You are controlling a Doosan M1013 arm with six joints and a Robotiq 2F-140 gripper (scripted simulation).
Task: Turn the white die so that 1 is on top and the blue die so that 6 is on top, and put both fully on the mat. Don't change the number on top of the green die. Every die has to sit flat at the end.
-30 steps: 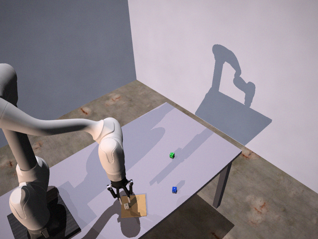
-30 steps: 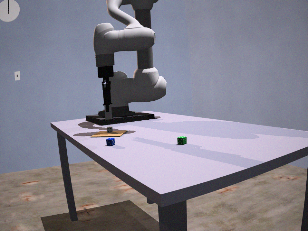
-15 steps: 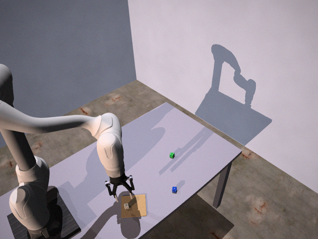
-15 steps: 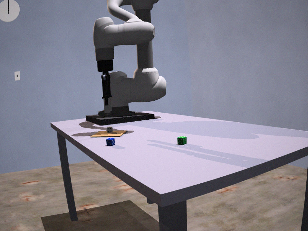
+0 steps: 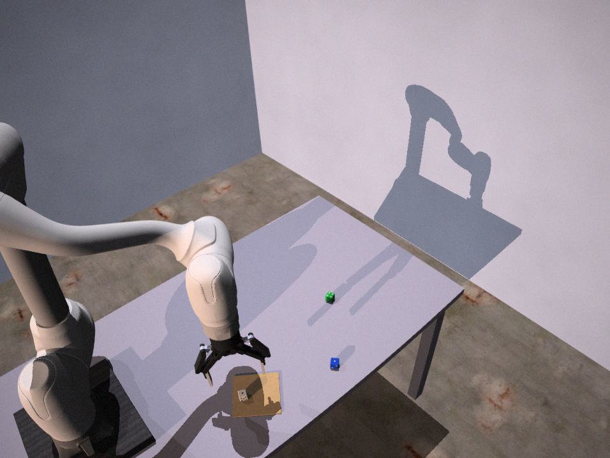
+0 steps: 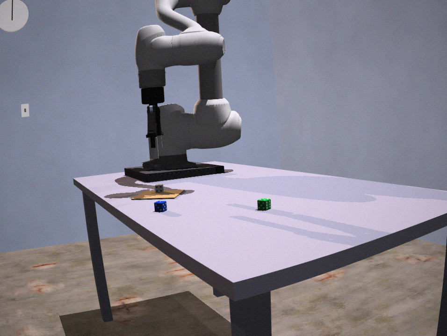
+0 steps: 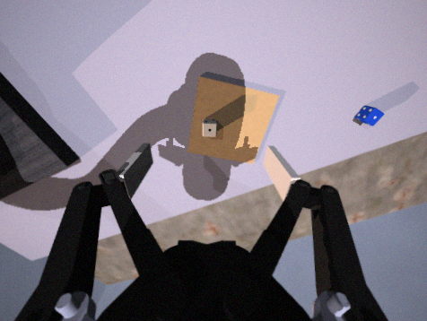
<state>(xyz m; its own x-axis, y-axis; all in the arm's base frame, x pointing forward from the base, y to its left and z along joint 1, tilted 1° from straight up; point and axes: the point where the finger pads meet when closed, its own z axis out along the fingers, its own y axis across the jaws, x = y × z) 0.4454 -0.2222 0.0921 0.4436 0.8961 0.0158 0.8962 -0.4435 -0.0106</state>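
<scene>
White die [image 5: 242,395] [image 6: 159,188] [image 7: 209,129] placed 1-up on mat [image 5: 273,394] [image 6: 169,195] [image 7: 261,112]; jaws [image 5: 236,378] [image 6: 153,157] released, to be carried next, presumably, to blue die [image 5: 334,363] [image 6: 160,206] [image 7: 369,116] for turning.

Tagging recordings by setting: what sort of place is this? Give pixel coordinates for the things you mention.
Probably a plain robot test room or lab: a robot arm [image 5: 209,290] [image 6: 187,47] is mounted on a table [image 5: 275,315] [image 6: 325,224] [image 7: 314,45], with dice and a mat [image 5: 272,394] [image 6: 171,194] [image 7: 265,112] set out and bare walls behind.
</scene>
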